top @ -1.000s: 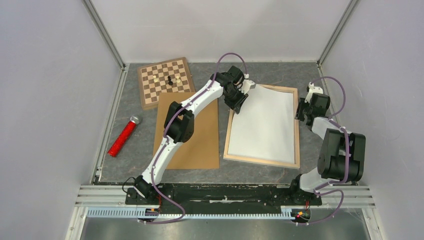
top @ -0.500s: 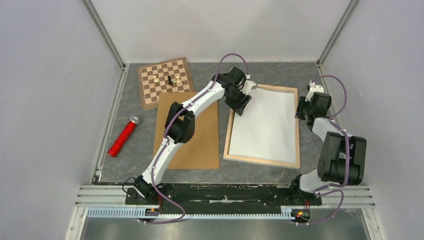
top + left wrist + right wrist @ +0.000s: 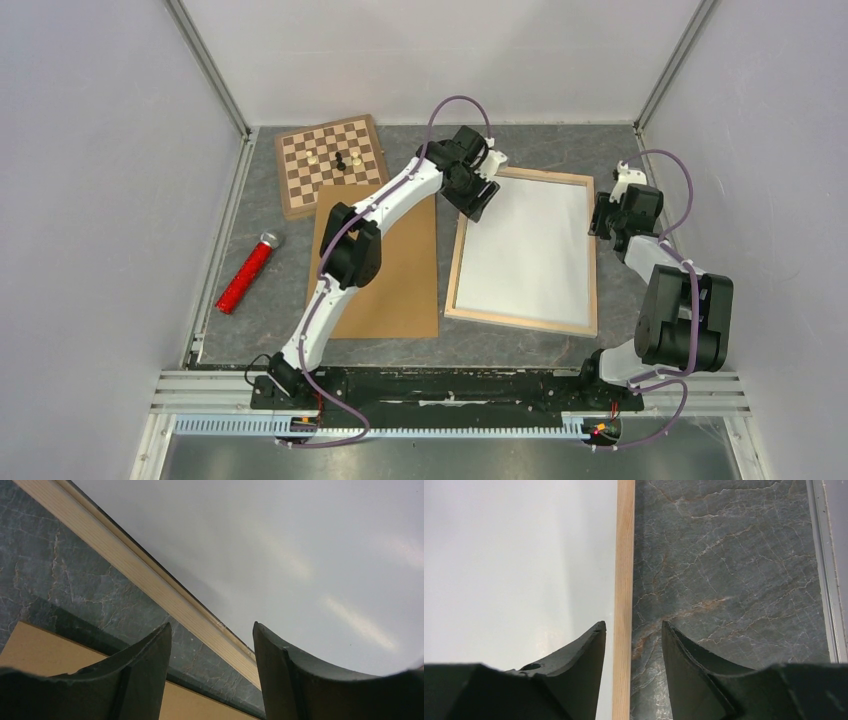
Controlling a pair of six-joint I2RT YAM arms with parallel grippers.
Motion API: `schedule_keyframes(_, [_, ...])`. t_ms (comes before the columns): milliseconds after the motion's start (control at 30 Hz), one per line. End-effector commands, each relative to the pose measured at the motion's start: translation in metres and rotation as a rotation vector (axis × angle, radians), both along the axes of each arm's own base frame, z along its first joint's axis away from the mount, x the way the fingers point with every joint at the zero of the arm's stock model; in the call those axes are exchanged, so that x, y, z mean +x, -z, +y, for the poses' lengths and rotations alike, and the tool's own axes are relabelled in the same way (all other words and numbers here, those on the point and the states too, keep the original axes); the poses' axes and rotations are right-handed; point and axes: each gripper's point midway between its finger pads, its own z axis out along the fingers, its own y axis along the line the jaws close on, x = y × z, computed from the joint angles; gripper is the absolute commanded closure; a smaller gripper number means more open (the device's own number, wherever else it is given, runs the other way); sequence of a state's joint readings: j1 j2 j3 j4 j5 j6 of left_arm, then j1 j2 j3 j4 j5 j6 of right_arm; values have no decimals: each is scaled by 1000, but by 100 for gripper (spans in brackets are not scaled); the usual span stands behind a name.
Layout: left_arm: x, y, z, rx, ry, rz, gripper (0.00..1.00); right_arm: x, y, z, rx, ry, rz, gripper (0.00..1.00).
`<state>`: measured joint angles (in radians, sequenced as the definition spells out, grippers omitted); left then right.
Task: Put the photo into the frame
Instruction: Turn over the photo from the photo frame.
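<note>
The photo (image 3: 525,250) lies white back up inside the frame (image 3: 520,322), whose thin wooden bars show all round it. My left gripper (image 3: 479,205) hovers at the frame's far left corner. In the left wrist view it (image 3: 211,625) stands open over the wooden bar (image 3: 150,580), with the photo's white back (image 3: 300,555) beyond and nothing between the fingers. My right gripper (image 3: 603,218) sits at the frame's right edge. In the right wrist view it (image 3: 633,625) is open astride the right bar (image 3: 625,555), a gap showing on each side, and the photo (image 3: 514,555) lies to its left.
A plain brown backing board (image 3: 385,265) lies left of the frame, under the left arm. A chessboard (image 3: 333,160) with a few pieces sits at the back left. A red cylinder (image 3: 246,272) lies near the left wall. The right wall's rail (image 3: 824,580) runs close to the right gripper.
My left gripper has opened and let go of the photo's far left corner, then drawn back slightly. The photo's raised corner has dropped flat inside the frame. The right arm has hardly moved.
</note>
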<state>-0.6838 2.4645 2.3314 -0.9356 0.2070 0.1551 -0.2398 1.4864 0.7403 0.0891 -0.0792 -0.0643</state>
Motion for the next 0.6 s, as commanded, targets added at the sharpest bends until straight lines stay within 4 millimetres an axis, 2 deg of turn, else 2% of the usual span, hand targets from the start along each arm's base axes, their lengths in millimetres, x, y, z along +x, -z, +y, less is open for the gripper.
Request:
schedule_keyframes(0, [5, -43, -1, -54, -37, -69, 32, 9, -19, 3, -16, -36, -61, 52])
schedule_keyframes(300, [10, -63, 11, -66, -95, -144, 32, 17, -29, 39, -63, -177, -102, 50])
schedule_keyframes(567, [6, -78, 32, -84, -138, -154, 32, 14, 0, 88, -126, -354, -35, 50])
